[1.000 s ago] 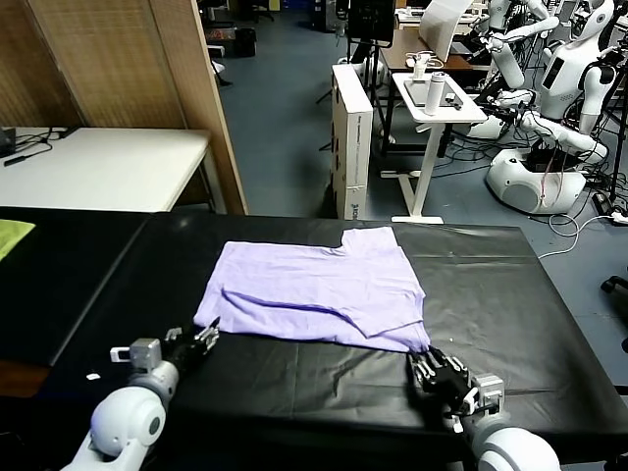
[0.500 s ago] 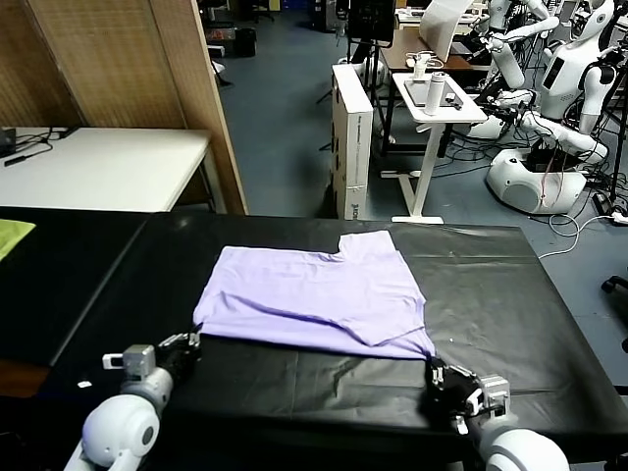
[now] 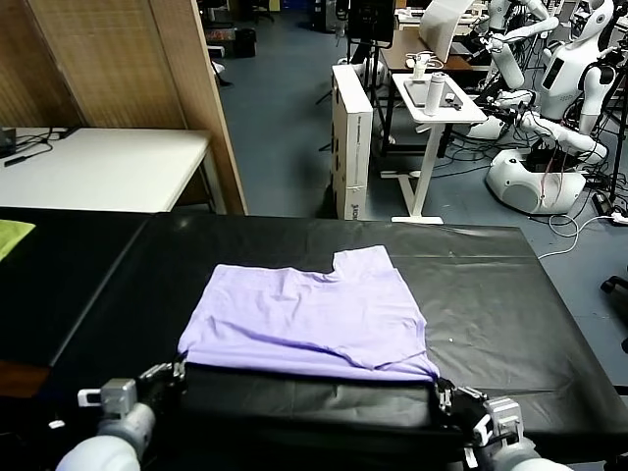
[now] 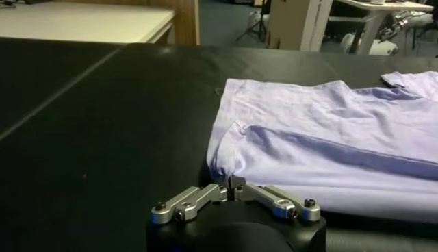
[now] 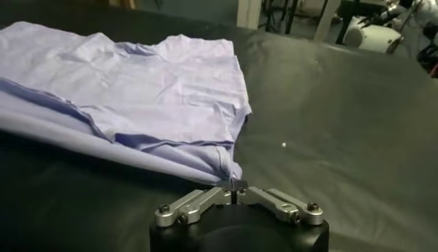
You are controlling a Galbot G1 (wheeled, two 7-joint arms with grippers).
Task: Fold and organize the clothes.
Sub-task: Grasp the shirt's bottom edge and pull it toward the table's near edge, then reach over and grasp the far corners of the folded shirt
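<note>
The light lavender T-shirt (image 3: 309, 314) lies flat on the black table (image 3: 510, 294), partly folded, with a sleeve at its far side. My left gripper (image 3: 175, 372) is shut on the shirt's near left corner (image 4: 226, 164). My right gripper (image 3: 441, 386) is shut on the near right corner (image 5: 229, 168). Both hold the near hem close to the table's front edge, stretched taut between them. The left wrist view shows the left gripper (image 4: 235, 183) with the jaws closed together on the fabric; the right wrist view shows the right gripper (image 5: 234, 185) likewise.
A yellow-green cloth (image 3: 12, 235) lies at the far left on the adjoining black surface. A white table (image 3: 98, 167) stands behind it. A white box (image 3: 351, 137), a small stand and other robots are beyond the table's far edge.
Both grippers have pulled back toward the table's front edge, dragging the shirt's near hem with them. The whole shirt has slid nearer to me.
</note>
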